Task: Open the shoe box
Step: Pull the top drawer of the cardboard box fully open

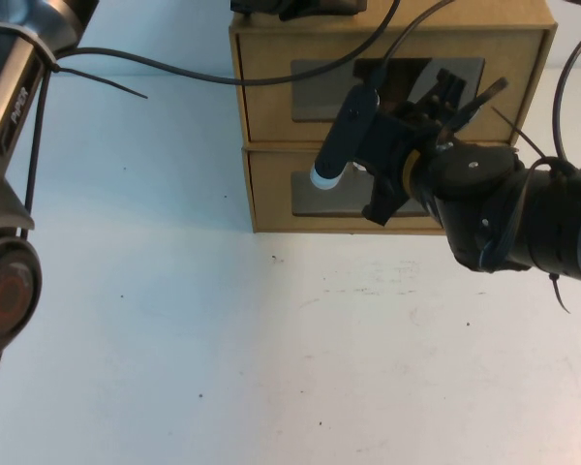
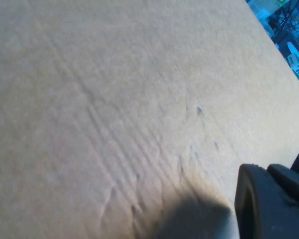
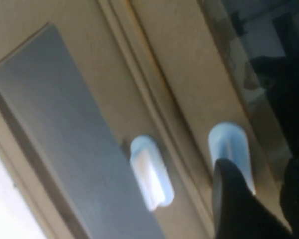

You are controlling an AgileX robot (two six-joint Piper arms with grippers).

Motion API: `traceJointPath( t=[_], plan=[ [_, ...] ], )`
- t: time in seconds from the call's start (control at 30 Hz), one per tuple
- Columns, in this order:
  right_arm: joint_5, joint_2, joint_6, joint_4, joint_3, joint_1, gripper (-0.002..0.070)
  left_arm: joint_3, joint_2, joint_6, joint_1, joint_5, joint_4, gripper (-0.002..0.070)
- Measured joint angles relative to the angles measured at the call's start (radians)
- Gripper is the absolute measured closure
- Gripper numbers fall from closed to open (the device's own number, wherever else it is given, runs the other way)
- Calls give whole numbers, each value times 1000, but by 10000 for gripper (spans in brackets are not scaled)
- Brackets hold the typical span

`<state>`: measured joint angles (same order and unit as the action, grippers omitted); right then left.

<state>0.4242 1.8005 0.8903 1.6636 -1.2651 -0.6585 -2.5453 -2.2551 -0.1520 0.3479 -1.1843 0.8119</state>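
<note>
Left arm looms closest, cut off at the left edge. The left gripper hangs over a tan surface, its state unreadable. Far across the table, two shut boxes stand stacked, upper shoe box on lower shoe box. The right gripper sits at their fronts by the seam, jaws partly apart, holding nothing, one fingertip beside a pale pull tab. The right arm hides the boxes' right parts. A black cable drapes across the upper front.

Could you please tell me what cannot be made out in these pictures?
High view: the right gripper, open at the upper shoe box, covers its handle.
High view: the left gripper lies beyond the edge; the left wrist view shows only its corner.
High view: the windows reveal no contents.
</note>
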Motion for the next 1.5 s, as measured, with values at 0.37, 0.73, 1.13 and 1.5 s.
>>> traceJointPath(
  t=[0.37,0.73,1.13,1.5],
  plan=[
    [-4,21,0,3,-40,0,479,0,0,2,0,0,3,679],
    [18,14,-18,-73,-40,0,442,0,0,4,0,0,5,679],
    [3,-85,-284,-397,-40,-8,363,0,0,4,0,0,13,679],
    [-30,-1,-322,-235,-40,-8,311,0,0,4,-2,0,26,679]
  ],
)
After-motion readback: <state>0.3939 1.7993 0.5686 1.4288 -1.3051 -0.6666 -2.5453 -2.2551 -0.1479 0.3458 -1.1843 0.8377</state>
